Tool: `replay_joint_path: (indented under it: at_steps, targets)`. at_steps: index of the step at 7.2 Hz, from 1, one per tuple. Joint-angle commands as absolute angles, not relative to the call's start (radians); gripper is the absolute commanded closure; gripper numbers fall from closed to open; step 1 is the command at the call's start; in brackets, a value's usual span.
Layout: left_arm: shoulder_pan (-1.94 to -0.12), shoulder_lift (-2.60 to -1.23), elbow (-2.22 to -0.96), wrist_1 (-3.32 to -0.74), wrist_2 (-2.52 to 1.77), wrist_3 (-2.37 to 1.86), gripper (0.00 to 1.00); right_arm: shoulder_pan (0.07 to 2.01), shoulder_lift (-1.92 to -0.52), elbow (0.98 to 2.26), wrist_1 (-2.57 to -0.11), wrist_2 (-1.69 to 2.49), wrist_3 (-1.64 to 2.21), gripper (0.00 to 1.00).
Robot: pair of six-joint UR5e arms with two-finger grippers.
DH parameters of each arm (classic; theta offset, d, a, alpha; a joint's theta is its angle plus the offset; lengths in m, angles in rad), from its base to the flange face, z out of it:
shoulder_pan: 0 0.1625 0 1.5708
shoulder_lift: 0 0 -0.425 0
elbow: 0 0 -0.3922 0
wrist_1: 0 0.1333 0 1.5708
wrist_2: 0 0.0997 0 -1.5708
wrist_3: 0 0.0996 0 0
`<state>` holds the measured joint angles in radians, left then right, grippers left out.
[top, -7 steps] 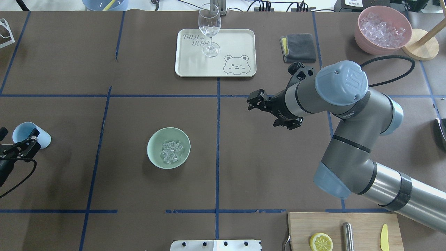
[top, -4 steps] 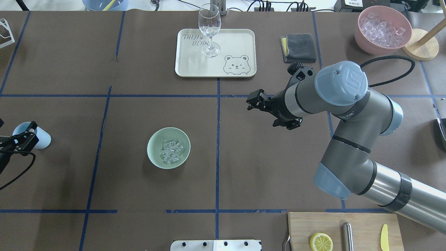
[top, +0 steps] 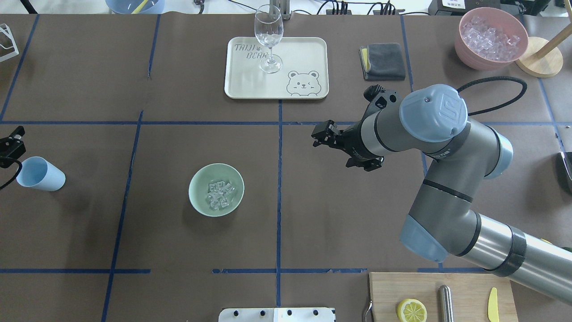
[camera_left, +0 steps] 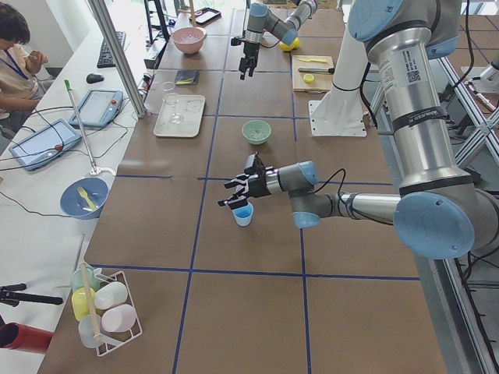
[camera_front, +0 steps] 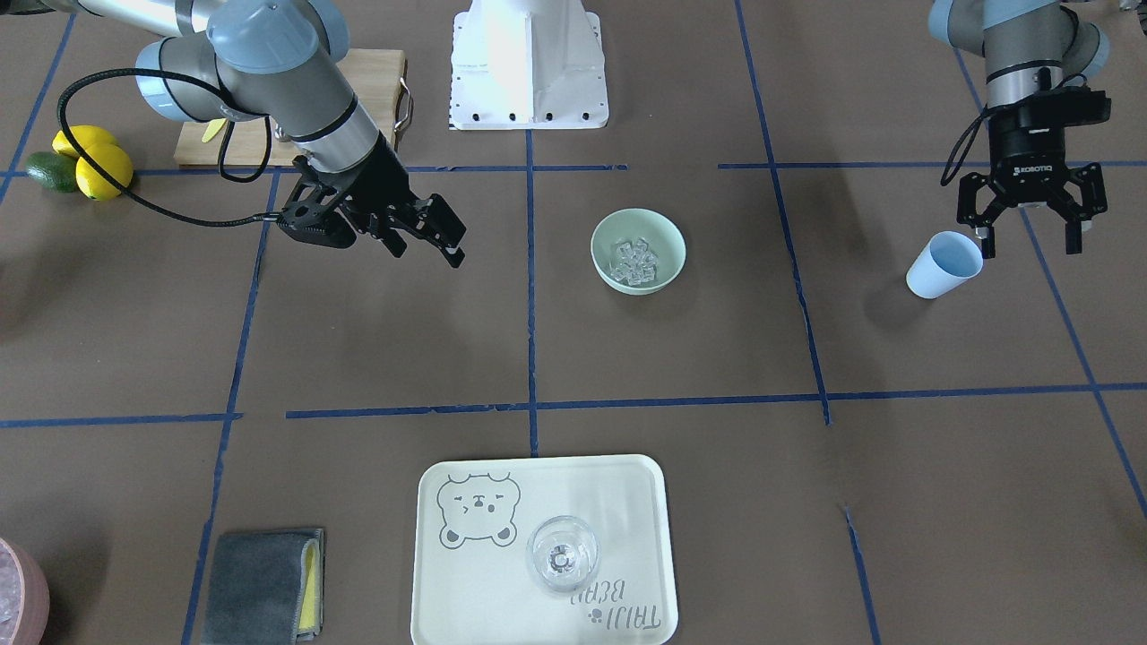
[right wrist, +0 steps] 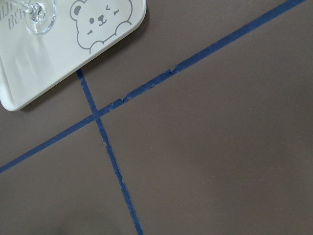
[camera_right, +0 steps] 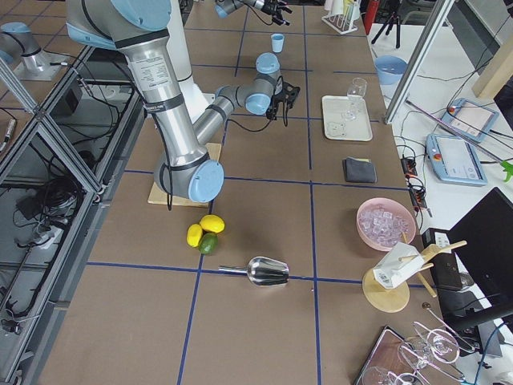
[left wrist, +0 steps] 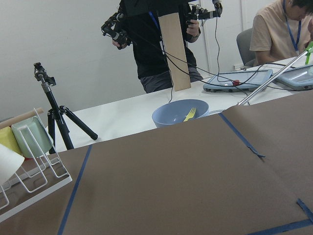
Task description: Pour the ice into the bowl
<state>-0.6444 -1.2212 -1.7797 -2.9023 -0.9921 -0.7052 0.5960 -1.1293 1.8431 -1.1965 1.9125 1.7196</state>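
Ice (top: 217, 195) lies heaped inside the green bowl (top: 195, 197) near table centre; left gripper (camera_front: 1028, 224) hangs spread and empty just above the blue cup (camera_front: 941, 266); right gripper (camera_front: 428, 251) likewise spread, holding nothing.

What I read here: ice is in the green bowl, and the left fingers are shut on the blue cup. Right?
Not quite. The ice is in the green bowl, but the left fingers are open, not gripping the blue cup; the exterior front-facing view shows it.
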Motion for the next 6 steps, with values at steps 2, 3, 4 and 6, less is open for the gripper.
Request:
replay_joint_path:
  at_steps: [2,3,4,6]
  targets:
    - [-1.005,-1.305,-1.779,-2.733,-1.397,-0.395,0.0,0.565,-1.117,1.844,-1.197,1.907,1.717,0.0]
    - [-1.087,-1.336,-1.778,-2.614,-1.514,-0.346,0.0,0.534,-1.103,1.844,-1.2,1.873,1.717,0.0]
    - [-1.164,-1.379,-1.775,-2.512,-1.655,-0.315,0.0,0.479,-1.079,1.839,-1.203,1.812,1.715,0.0]
    - [-1.315,-1.463,-1.77,-2.261,-1.881,-0.16,0.0,0.398,-1.027,1.809,-1.215,1.72,1.713,0.0]
